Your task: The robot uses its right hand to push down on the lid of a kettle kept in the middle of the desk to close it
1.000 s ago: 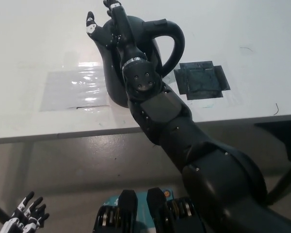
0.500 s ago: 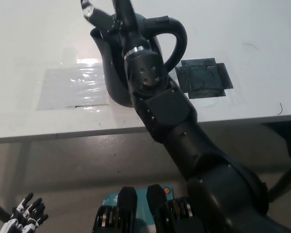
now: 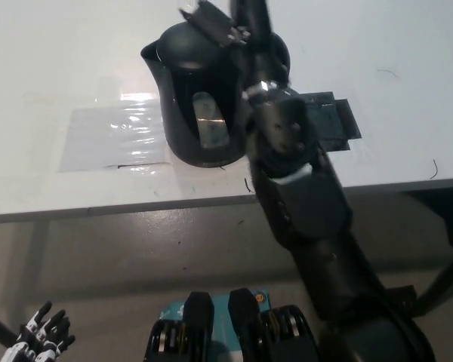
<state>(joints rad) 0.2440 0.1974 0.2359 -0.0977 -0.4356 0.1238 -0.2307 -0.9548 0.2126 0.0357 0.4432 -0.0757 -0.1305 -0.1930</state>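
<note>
R hand [image 3: 225,21] lifted off kettle [image 3: 198,98] lid, mid desk [image 3: 53,68].

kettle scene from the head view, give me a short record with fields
kettle: black kettle upright on the white desk, spout toward picture left
lid: hidden by the hand, state cannot be told
right hand: black right hand over the kettle's top
left hand: white left hand resting low at lower left, off the desk
beside kettle: clear plastic sheet and dark flat patch
</note>
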